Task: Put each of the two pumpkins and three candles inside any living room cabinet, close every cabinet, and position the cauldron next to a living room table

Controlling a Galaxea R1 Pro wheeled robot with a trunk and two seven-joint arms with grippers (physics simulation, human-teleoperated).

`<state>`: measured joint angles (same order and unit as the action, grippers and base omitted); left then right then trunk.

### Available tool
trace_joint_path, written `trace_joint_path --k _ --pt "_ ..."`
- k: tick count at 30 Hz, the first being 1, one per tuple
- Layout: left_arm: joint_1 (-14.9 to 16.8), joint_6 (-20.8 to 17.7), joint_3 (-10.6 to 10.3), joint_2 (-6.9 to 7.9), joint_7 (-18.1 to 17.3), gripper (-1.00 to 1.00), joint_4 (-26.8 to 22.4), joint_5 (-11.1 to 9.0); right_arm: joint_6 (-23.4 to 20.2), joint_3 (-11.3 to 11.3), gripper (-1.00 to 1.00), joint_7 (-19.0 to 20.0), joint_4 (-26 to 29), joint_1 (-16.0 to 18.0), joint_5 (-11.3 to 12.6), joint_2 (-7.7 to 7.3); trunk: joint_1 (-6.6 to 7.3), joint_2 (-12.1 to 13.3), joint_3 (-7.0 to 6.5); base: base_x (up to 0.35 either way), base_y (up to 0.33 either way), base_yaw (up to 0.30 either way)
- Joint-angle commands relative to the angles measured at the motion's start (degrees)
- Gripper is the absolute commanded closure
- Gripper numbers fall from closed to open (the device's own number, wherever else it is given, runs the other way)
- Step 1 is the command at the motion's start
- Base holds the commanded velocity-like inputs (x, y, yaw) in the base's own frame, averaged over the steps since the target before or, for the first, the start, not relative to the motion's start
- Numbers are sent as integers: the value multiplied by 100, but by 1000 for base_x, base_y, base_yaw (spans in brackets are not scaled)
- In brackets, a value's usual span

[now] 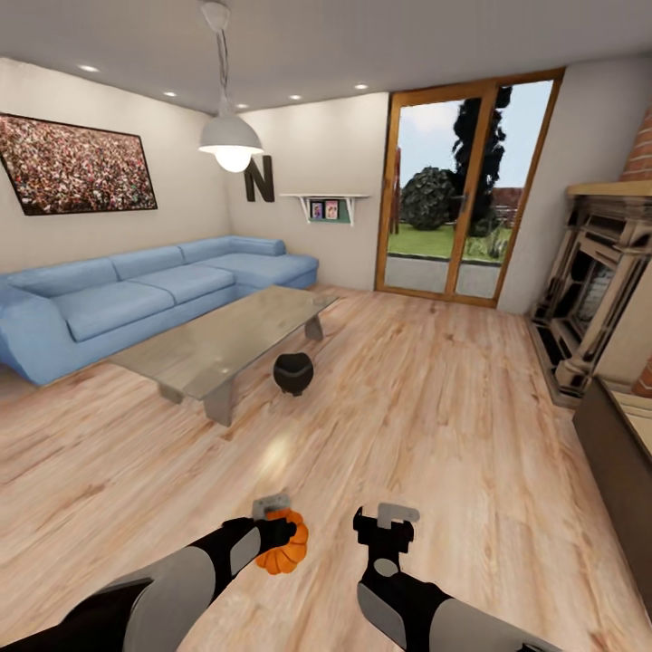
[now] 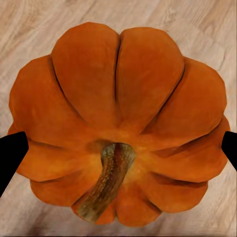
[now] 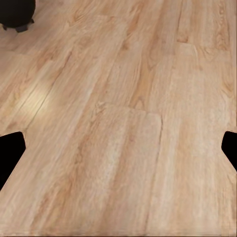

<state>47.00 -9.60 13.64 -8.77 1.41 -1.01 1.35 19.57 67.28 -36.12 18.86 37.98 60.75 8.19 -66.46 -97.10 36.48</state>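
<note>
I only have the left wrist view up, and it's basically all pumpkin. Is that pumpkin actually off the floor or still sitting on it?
Observer: In the head view the pumpkin sits in the left gripper, held above the wood floor.
Operator: Okay, what's the other arm doing?
Observer: The right gripper is open and holds nothing.
Operator: And where's the cauldron?
Observer: The black cauldron stands on the floor beside the glass coffee table.
</note>
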Motion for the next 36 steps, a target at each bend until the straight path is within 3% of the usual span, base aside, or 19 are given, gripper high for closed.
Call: trace_joint_path --k 1,25,36 --pt "2 -33 42 -4 17 100 -13 14 24 49 -100 -27 4 8 51 -2 4 -3 5 -309 172 274" --pt "2 -33 42 7 8 100 -13 6 20 57 -100 -27 4 -1 51 0 4 -3 5 -247 242 275" --pt "2 -33 42 7 8 100 -13 5 20 57 -100 -27 4 -1 51 7 4 -3 5 -45 314 274"
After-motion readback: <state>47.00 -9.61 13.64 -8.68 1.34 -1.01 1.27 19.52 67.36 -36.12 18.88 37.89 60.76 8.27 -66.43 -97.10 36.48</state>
